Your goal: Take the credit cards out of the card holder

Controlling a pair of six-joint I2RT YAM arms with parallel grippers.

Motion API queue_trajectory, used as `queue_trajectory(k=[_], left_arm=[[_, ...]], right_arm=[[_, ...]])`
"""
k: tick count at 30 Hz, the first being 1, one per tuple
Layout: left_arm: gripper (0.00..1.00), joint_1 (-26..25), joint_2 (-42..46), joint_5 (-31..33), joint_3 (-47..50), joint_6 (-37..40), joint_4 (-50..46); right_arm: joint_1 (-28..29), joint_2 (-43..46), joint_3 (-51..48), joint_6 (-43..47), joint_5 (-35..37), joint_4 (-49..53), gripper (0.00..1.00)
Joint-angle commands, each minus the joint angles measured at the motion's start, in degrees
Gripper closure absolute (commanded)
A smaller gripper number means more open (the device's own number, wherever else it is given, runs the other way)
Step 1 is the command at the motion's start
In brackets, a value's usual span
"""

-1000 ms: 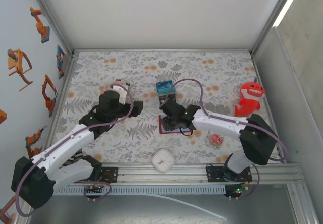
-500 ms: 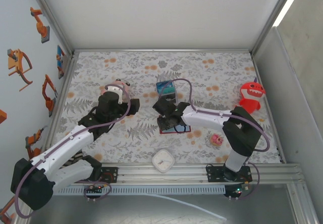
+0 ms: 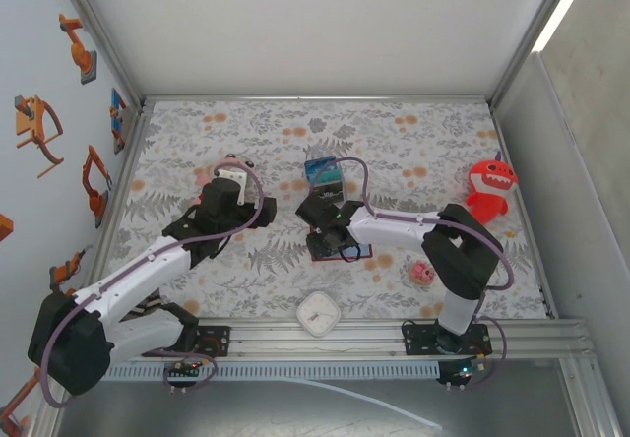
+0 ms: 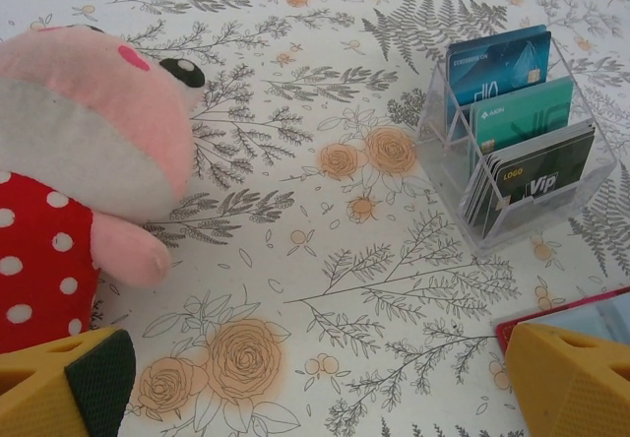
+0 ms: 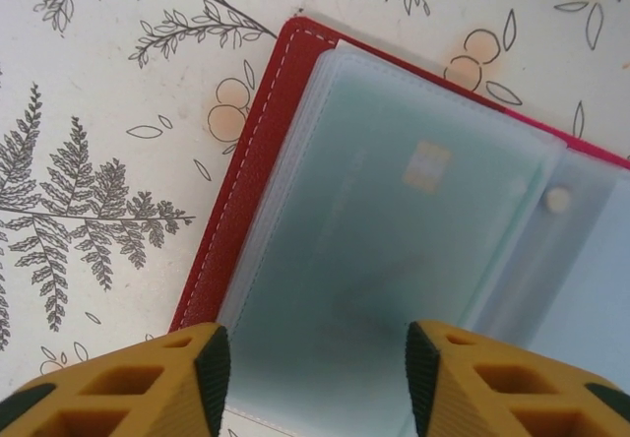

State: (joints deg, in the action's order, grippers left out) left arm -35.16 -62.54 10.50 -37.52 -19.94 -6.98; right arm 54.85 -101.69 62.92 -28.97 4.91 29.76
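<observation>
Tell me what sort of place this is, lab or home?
Probably a robot lab cell: a left arm and right arm bolted to an aluminium rail, white enclosure walls, and staged props like a red shark toy on a floral table cover.

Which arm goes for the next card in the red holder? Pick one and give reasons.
Right. The right hand hangs open just over the open card holder, a credit card visible in its clear sleeve. The left hand is open too, but off beside the pink plush.
</observation>
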Motion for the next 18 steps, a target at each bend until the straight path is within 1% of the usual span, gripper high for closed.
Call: queue_trajectory(k=[1, 4, 10, 14, 18], left_arm=[[0.03, 0.27, 0.05, -0.05, -2.04, -1.06, -0.73], [0.03, 0.27, 0.23, -0.14, -2.08, -1.15, -0.98], [0.03, 0.33, 0.14, -0.57, -2.03, -1.23, -1.19], [0.03, 0.27, 0.16, -0.88, -2.17, -1.19, -1.21], [0.03, 0.31, 0.29, -0.96, -2.39, -1.11, -1.35]], right_arm=[[0.43, -0.76, 1.26, 0.00, -0.73, 0.48, 0.45], [0.43, -1.13, 1.02, 0.00, -0.52, 0.39, 0.42], [0.38, -2.88, 0.58, -0.02, -0.25, 0.30, 0.42], [0.39, -2.82, 0.11, -0.17, 0.01, 0.21, 0.46], [0.32, -1.81, -0.41, -0.07, 1.02, 0.12, 0.52]])
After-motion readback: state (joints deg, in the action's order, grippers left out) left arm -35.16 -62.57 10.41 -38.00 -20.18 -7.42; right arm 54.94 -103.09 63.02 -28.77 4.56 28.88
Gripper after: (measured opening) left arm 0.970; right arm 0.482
